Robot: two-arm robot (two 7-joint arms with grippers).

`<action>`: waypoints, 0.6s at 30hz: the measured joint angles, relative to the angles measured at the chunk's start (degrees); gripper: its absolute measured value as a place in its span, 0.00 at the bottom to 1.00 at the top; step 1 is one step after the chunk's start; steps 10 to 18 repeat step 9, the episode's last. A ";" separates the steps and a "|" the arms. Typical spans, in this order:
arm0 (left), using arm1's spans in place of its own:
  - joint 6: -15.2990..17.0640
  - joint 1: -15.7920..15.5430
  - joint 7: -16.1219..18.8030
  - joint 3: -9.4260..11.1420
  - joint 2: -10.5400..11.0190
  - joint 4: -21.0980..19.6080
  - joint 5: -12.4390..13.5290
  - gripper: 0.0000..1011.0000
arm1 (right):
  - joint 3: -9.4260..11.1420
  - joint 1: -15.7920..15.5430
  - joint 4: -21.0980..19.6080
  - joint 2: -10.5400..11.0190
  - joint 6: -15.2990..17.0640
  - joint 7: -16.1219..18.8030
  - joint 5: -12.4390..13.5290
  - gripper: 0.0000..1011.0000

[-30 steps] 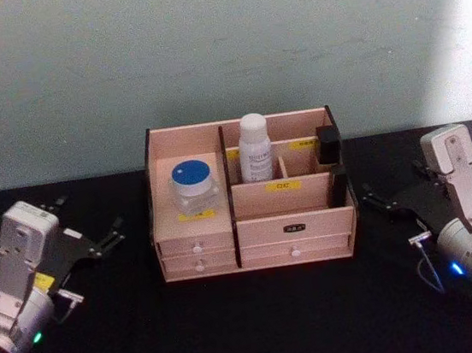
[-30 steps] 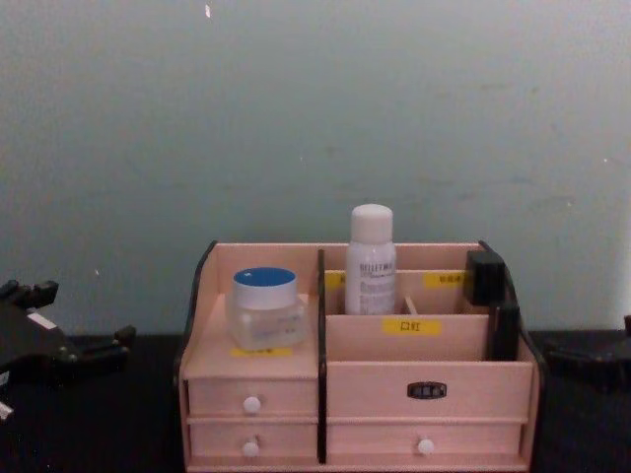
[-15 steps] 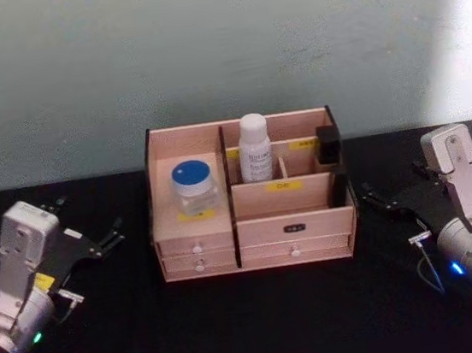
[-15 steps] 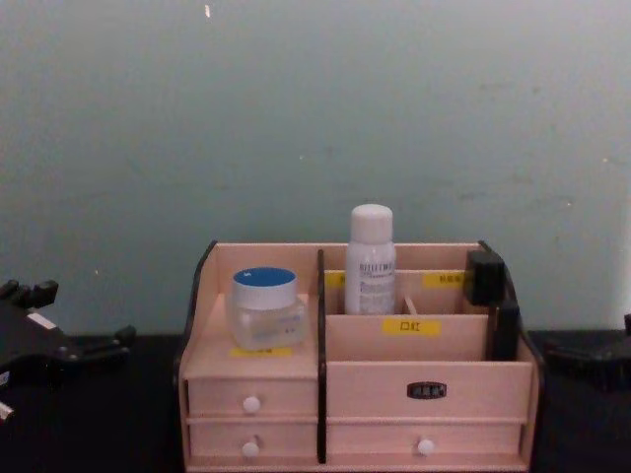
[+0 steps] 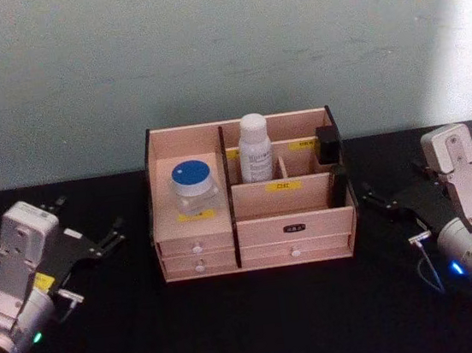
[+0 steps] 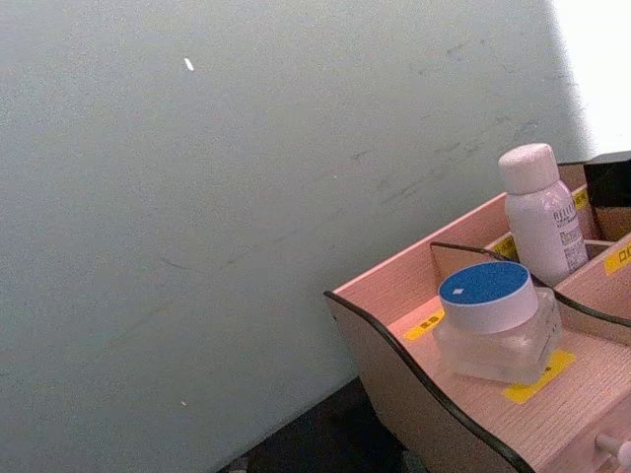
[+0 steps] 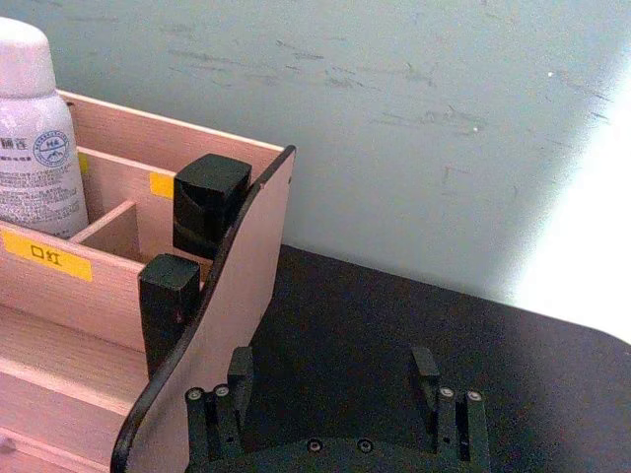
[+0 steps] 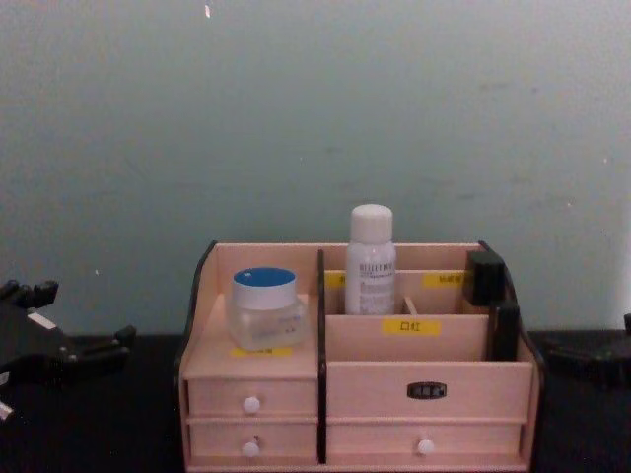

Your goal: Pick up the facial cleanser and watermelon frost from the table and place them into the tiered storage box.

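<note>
Locate the tiered storage box (image 5: 294,230) at frame centre on the tabletop (image 5: 262,320). Find the blue-lidded jar (image 5: 193,182) upright on its left step and the white bottle (image 5: 255,148) upright in the rear middle compartment; take these as the two task items, both stowed. Note no shift in box, contents or arms over the last second; treat placement as likely complete. Find the left gripper (image 5: 86,221) at lower left and the right gripper (image 5: 392,187) at lower right, jaws wide, empty, apart from the box walls. Keep to the open tabletop either side for any retreat.
</note>
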 joint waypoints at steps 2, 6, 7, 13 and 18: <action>0.00 0.00 0.00 0.00 0.00 0.00 0.00 0.99 | 0.00 0.00 0.00 0.00 0.00 0.00 0.01 0.99; 0.00 0.00 0.00 0.00 0.00 0.00 0.00 0.99 | 0.00 0.00 0.00 0.00 0.00 0.00 0.02 0.99; 0.00 0.00 0.00 0.00 0.00 0.00 0.00 0.99 | 0.00 0.00 0.00 0.00 0.00 0.00 0.02 0.99; 0.00 0.00 0.00 0.00 0.00 0.00 0.00 0.99 | 0.00 0.00 0.00 0.00 0.00 0.00 0.02 0.99; 0.00 0.00 0.00 0.00 0.00 0.00 0.00 0.99 | 0.00 0.00 0.00 0.00 0.00 0.00 0.02 0.99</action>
